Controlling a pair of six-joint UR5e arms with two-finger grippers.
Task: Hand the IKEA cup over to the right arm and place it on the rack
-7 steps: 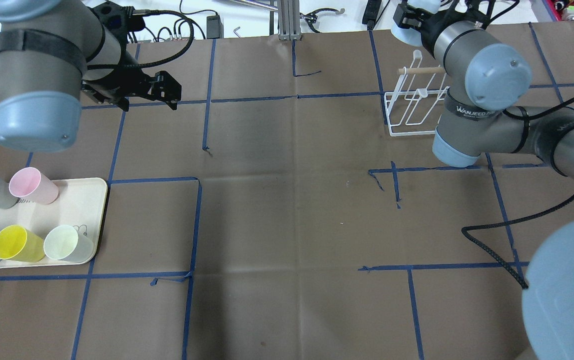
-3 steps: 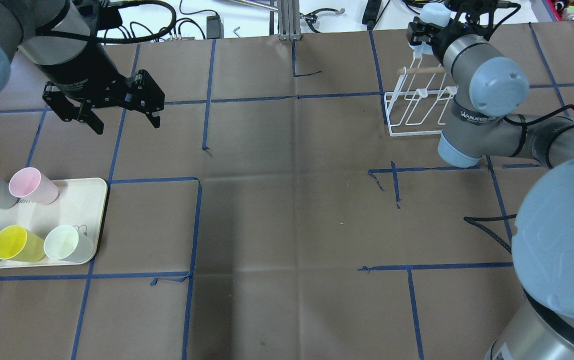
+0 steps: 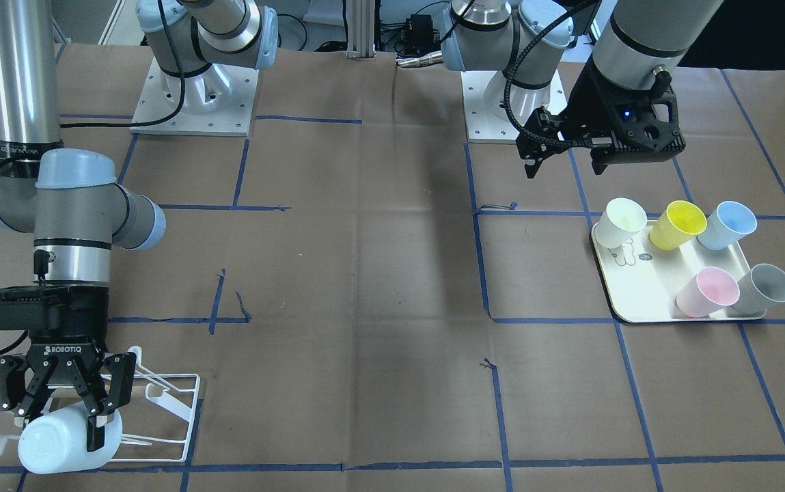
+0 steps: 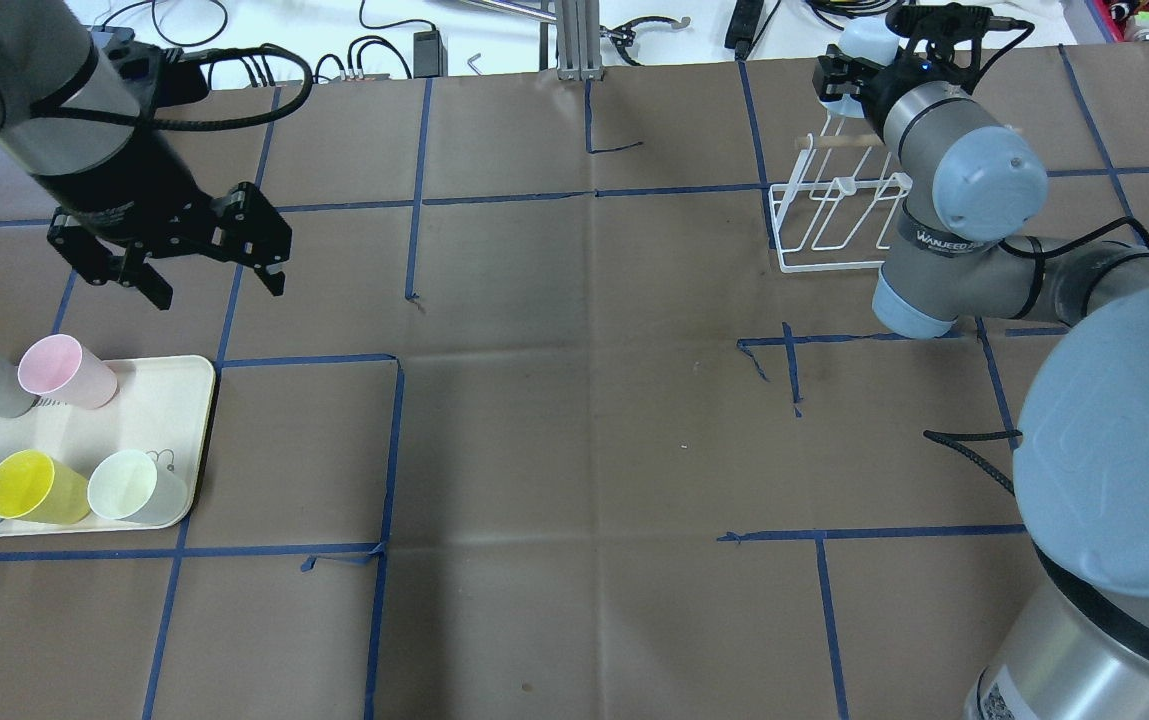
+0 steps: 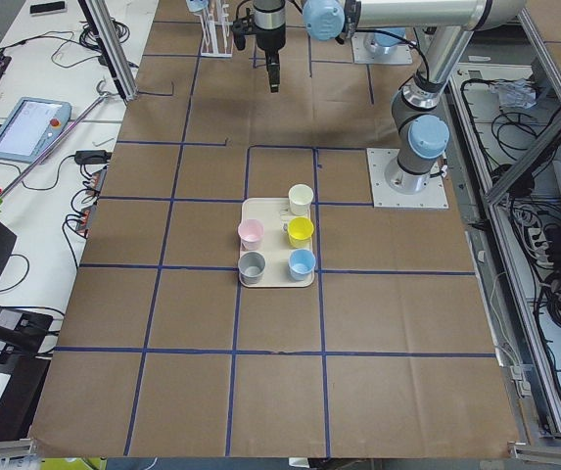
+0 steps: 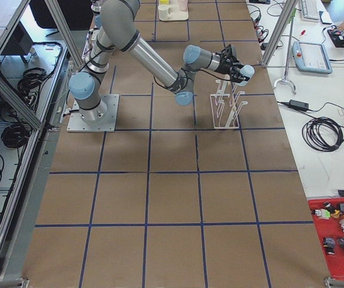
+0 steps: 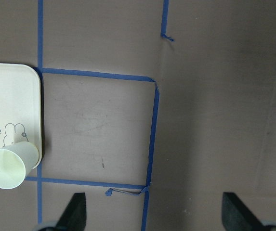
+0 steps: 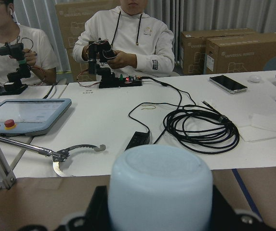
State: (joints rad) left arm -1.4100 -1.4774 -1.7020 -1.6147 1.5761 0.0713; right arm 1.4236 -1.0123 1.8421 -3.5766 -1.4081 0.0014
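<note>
The front-facing view plainly shows the right gripper [image 3: 61,424] clamped on the pale blue cup [image 3: 57,447], held sideways over the dowel end of the rack [image 3: 190,427], mostly hidden overhead by the wrist; the left gripper [image 3: 564,167] hangs wide open, empty, near the tray [image 3: 638,287].

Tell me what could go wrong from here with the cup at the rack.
1. The right pincer grips the pale blue cup on its side over the rack. If it comes down off a prong, the cup may strike the wire and shove the rack, or slip.
2. The left pincer hangs open near the tray. A low move there could topple the white cup.
</note>
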